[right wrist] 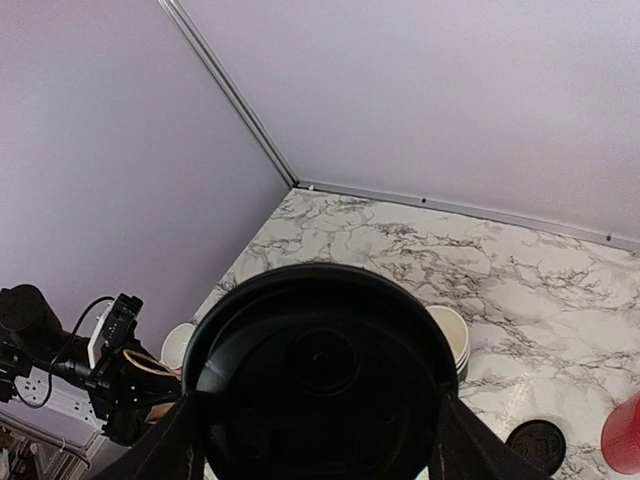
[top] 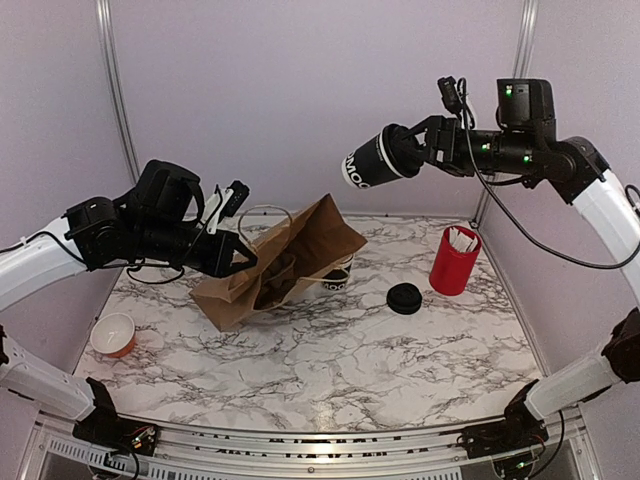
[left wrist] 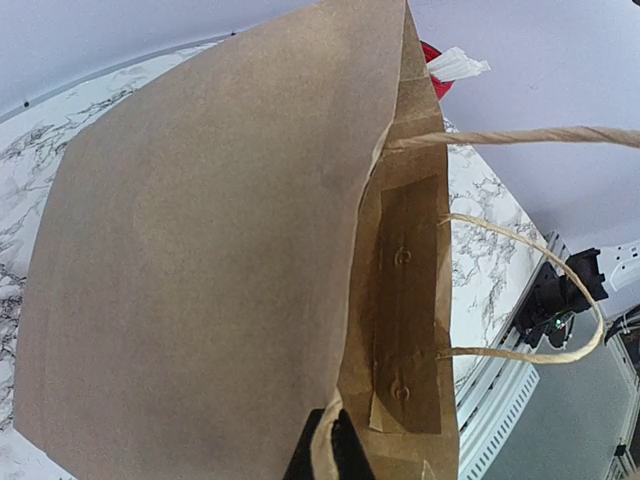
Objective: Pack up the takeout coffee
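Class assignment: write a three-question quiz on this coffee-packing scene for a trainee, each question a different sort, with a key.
1. True or false: the takeout coffee already sits inside the brown paper bag.
2. What lies on the table between the bag and the red container? A. a loose black lid B. a spoon C. a napkin
3. Which arm's fingers pinch the bag's rim?
Key: 1 false, the right fingers hold it in the air; 2 A; 3 the left fingers.

Left arm reaches low, its pincer (top: 243,258) pinched shut on the paper bag (top: 310,235); right arm stands raised, its pincer (top: 408,148) clasping the takeout coffee (top: 365,165) sideways
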Controlling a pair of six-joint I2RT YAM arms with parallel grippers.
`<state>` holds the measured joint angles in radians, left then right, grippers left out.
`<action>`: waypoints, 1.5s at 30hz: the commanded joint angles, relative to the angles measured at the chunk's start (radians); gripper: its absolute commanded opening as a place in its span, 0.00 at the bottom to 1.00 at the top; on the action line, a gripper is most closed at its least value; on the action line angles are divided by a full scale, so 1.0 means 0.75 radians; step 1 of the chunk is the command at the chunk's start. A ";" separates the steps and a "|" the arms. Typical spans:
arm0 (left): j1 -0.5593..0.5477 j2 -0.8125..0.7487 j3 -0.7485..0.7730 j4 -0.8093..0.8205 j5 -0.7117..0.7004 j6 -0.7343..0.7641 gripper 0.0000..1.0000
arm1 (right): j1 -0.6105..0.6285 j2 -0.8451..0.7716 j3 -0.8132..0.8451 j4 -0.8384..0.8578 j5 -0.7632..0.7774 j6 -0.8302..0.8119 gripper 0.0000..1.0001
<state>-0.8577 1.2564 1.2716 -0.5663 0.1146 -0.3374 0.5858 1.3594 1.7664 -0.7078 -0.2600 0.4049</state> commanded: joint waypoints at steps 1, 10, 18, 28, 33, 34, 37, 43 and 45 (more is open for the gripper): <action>-0.015 0.036 0.022 0.056 -0.030 -0.099 0.00 | 0.012 -0.073 -0.064 0.036 -0.050 0.015 0.51; -0.043 0.127 0.159 -0.016 -0.028 -0.112 0.00 | 0.048 -0.181 -0.339 0.211 -0.166 0.075 0.51; -0.059 0.188 0.253 -0.052 -0.050 -0.113 0.00 | 0.111 -0.170 -0.502 0.328 -0.159 0.127 0.51; -0.065 0.180 0.346 -0.060 -0.120 -0.118 0.00 | 0.142 -0.089 -0.589 0.300 -0.156 0.122 0.51; -0.065 0.153 0.384 -0.058 -0.148 -0.153 0.00 | 0.252 0.033 -0.495 0.273 -0.068 0.085 0.51; -0.065 0.147 0.382 -0.054 -0.149 -0.161 0.00 | 0.276 0.062 -0.459 0.260 -0.042 0.074 0.51; -0.067 0.131 0.356 -0.027 -0.143 -0.192 0.00 | 0.349 0.153 -0.330 0.214 0.083 0.035 0.51; -0.086 0.100 0.263 0.106 -0.130 -0.309 0.00 | 0.510 0.296 -0.179 0.153 0.336 -0.027 0.50; -0.096 0.088 0.230 0.157 -0.146 -0.360 0.00 | 0.542 0.331 -0.165 0.158 0.375 -0.034 0.50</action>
<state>-0.9123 1.3590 1.4803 -0.5671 0.0166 -0.5270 0.9466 1.5669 1.5871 -0.5587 -0.1158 0.4168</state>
